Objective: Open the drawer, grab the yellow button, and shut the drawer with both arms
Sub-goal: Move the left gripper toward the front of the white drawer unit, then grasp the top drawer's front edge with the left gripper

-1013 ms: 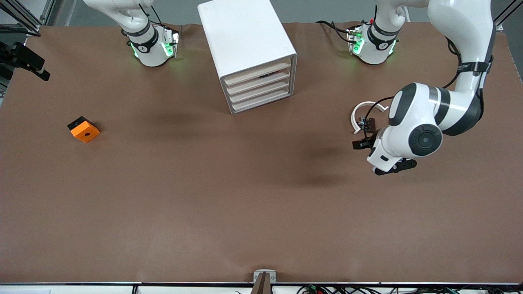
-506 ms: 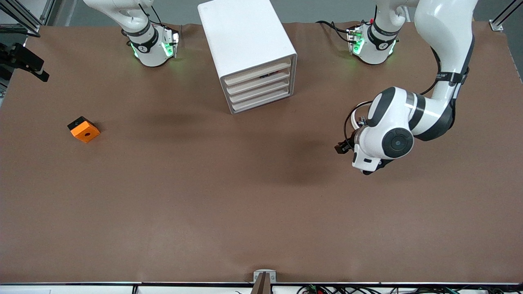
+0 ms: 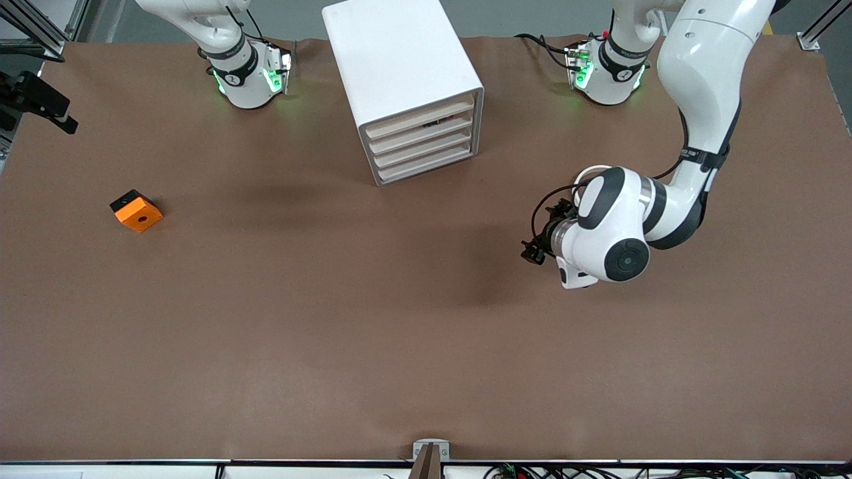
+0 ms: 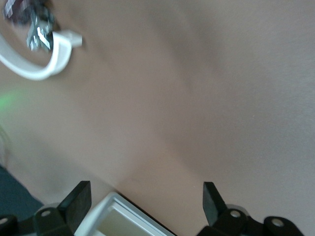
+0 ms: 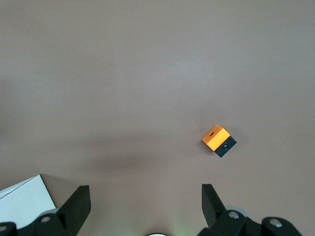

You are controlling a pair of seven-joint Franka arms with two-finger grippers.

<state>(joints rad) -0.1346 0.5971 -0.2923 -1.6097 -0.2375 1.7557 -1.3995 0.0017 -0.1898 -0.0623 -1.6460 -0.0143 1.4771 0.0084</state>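
Nothing of the task looks done yet. Four cream-fronted drawers sit flush in the white cabinet [image 3: 405, 80], which serves as the landmark here; the top drawer [image 3: 421, 116] is shut like the rest. No button shows on the surface [image 3: 346, 319] or in either pincer. A small dark shape lies in the slot just under the top drawer's slat, but I cannot tell what it is, so the button is presumably inside the cabinet, hidden.

Nearer the front camera than the cabinet and toward the left arm's end of the surface, the left pincer [image 3: 534, 253] hangs over bare brown surface. Its fingers [image 4: 78, 201] are spread wide and hold nothing. Its wrist view catches a corner of the cabinet between the fingers, so it seems aimed that way. A white arc with dark clips [image 3: 589, 174] lies beside the left arm's wrist, between it and the cabinet's end of the surface.

At the edge of the front view, the right pincer [image 5: 142, 206] shows also in its own wrist view: fingers spread, empty, high over the surface with the cabinet's corner at one edge. That arm appears to wait. An orange block [image 3: 136, 211] lies well apart from the cabinet, toward the right arm's end.

Left to do, as I judge it: pull the top drawer, take the button, push the drawer shut.
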